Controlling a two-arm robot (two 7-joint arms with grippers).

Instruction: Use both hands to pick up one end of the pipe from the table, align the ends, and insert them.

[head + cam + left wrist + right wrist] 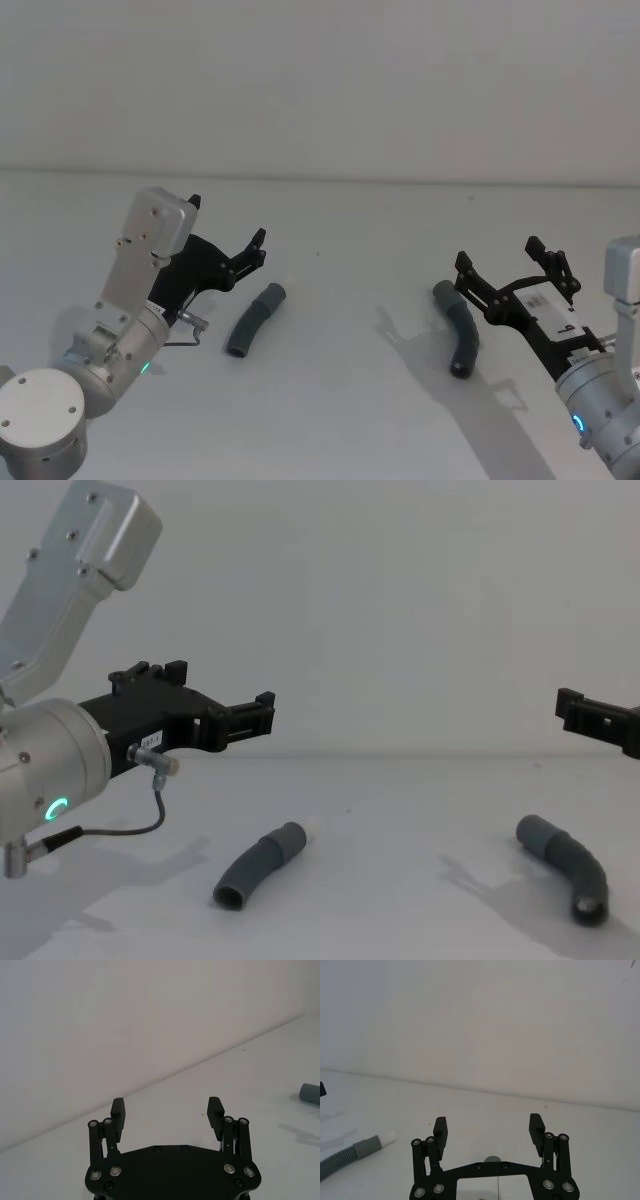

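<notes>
Two curved dark grey pipe pieces lie apart on the pale table (340,420). The left piece (255,320) shows its white tip (388,1137) in the right wrist view. To the right lies the other piece (457,338), with its open socket end toward me (588,908). My left gripper (227,222) hovers open just left of the left piece and holds nothing. My right gripper (498,252) is open too, just right of the right piece and above the table. In both wrist views the jaws stand wide with nothing between them: left gripper (167,1107), right gripper (488,1125).
A plain pale wall (320,80) rises behind the table's far edge. A thin grey cable (130,825) loops under my left wrist. Bare table separates the two pieces.
</notes>
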